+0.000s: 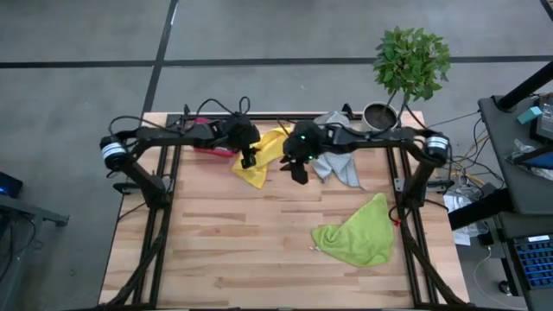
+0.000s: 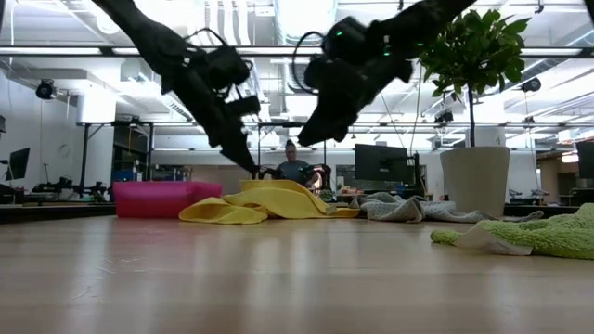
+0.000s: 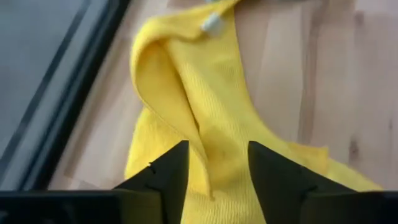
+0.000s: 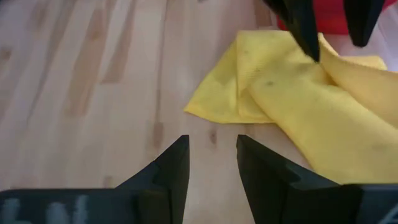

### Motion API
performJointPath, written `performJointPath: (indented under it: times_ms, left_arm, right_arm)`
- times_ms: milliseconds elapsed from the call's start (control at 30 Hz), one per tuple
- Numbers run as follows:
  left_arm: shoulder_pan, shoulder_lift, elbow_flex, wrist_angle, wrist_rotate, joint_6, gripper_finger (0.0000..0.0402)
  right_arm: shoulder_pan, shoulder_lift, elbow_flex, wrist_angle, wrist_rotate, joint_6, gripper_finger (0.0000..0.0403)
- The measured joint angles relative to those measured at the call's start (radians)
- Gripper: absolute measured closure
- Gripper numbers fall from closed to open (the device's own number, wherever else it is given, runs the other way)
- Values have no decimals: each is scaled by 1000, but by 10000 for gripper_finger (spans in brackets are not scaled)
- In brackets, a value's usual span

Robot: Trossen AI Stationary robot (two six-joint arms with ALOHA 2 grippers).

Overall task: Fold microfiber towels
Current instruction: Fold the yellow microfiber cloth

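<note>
Two tools hung open over the yellow towel (image 1: 259, 162), holding nothing; best grab its corners and pull flat

Cloths spread over the far half and right side of the desk (image 1: 225, 233), both arms above the far middle.

At the far edge a bin (image 1: 210, 138) sits left of centre; just right of it lies one towel (image 1: 259, 160), under the left gripper (image 1: 248, 161). The right gripper (image 1: 298, 173) hangs beside that towel's right edge. Farther right lies a second towel (image 1: 339, 166), with a potted plant (image 1: 406, 73) behind it at the far right corner. A third towel (image 1: 359, 231) lies apart, nearer, on the right.
</note>
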Motion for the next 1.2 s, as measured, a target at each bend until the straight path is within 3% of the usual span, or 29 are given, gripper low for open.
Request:
performJointPath:
  times_ms: [133,267,567,833,1033,1200]
  left_arm:
    - [0,50,0,1,-18,0,239]
    - [0,83,-1,10,-56,-3,255]
    - [-1,83,-1,18,-73,-2,393]
    - [-26,1,-1,5,-73,-2,401]
    - [-49,-127,-1,-10,-72,-1,401]
    - [-56,-211,-1,-47,-72,-2,401]
  right_arm:
    - [12,-64,-111,116,14,70,280]
    - [15,-81,-180,182,18,118,280]
    - [15,-79,-227,200,50,161,280]
    - [-12,-75,-215,107,413,111,253]
    - [-89,-35,-214,97,432,55,216]
    - [-128,43,-214,120,393,39,207]
